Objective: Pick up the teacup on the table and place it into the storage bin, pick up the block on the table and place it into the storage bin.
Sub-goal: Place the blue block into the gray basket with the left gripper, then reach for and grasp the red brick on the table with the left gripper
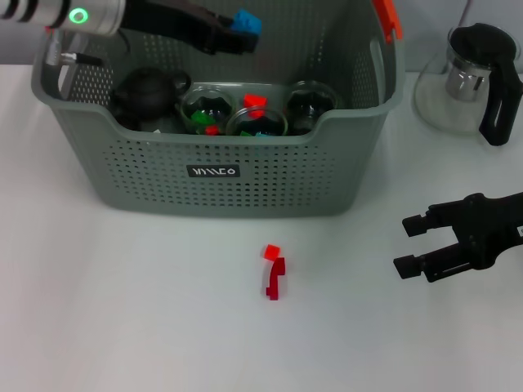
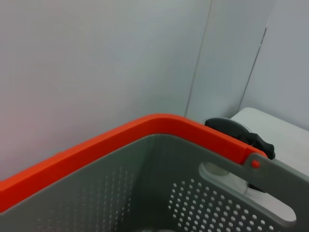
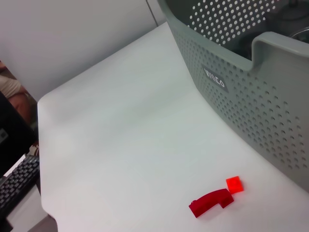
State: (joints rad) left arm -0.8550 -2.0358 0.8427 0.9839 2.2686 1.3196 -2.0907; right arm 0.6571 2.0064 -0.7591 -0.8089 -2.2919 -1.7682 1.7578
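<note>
1. Storage bin: grey-green perforated basket with a black label, standing at the back of the white table. Its orange handle is folded to the far side, leaving the mouth clear for drops from above.
2. Bin contents: a dark teapot, three glass cups side by side against the near wall, and small red and green pieces among them. No teacup stands on the bare table, so the cup part looks done.
3. Left gripper: poised over the open bin near its back wall, fingers closed on a blue block. Judged to be held there for release into the bin.
4. Red blocks: a small bright square piece touching a darker curved piece, lying on the table in front of the bin, apart from both arms. Judged next for collection.
5. Right gripper: low over the table at the right, fingers spread wide with nothing between them, pointing toward the red blocks but well short of them; idle.
6. Glass kettle: black handle and lid, right of the bin, not part of the job.
</note>
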